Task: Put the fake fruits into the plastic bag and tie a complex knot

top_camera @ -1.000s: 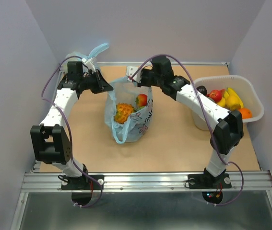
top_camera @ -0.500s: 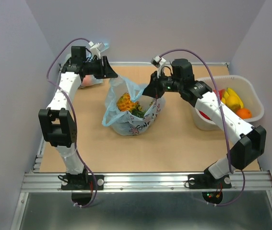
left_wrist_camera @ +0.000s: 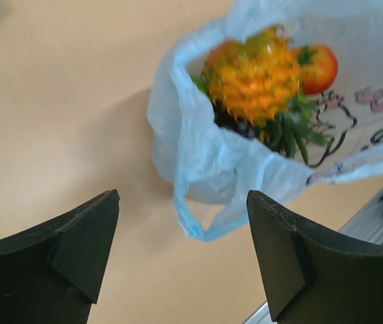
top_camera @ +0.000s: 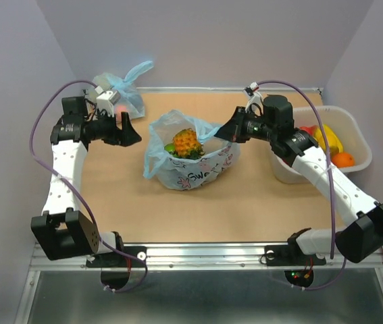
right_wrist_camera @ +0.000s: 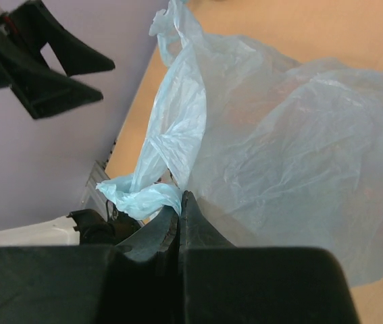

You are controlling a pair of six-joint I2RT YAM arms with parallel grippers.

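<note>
Left gripper (top_camera: 134, 129) spread, now off the plastic bag (top_camera: 198, 177); right gripper (top_camera: 227, 135) pinched on its handle (right_wrist_camera: 144, 196).

tan tabletop (top_camera: 259, 202), matte and evenly lit, enclosed by three plain pale lilac-grey walls: back wall (top_camera: 245, 40), left wall (top_camera: 9, 81), right wall (top_camera: 380, 61). a ribbed aluminium rail (top_camera: 205, 253) runs along the table's near edge. below the rail lies a dull grey-green panel (top_camera: 205, 297) in a light frame. shadows on the tabletop are soft and faint.
</note>
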